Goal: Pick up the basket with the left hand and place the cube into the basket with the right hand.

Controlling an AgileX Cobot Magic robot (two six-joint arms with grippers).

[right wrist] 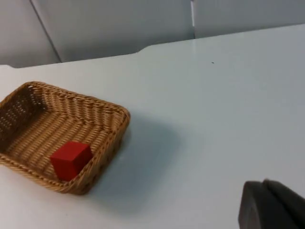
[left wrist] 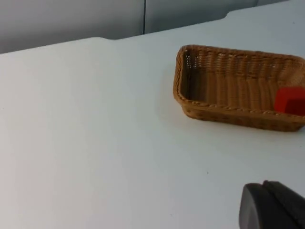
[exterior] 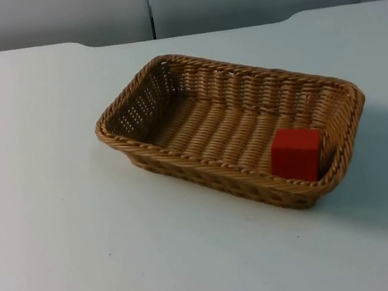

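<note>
A: From the top?
B: A tan woven rectangular basket (exterior: pixel 175 119) sits mid-bench (exterior: pixel 60 233); a red cube (exterior: pixel 296 153) lies inside at its 4 o'clock corner.
A: The wrists?
B: Left hand (left wrist: pixel 274 205) and right hand (right wrist: pixel 271 205) hang off the basket; their fingers are shut on nothing.

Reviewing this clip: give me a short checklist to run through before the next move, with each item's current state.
1. Cube inside basket: ok, it sits in one end corner.
2. Basket resting flat on the table: ok.
3. Basket held by left gripper: not ok, it is apart from the basket.
4. Right gripper away from basket: ok.
5. Gripper states: both shut, empty.
</note>
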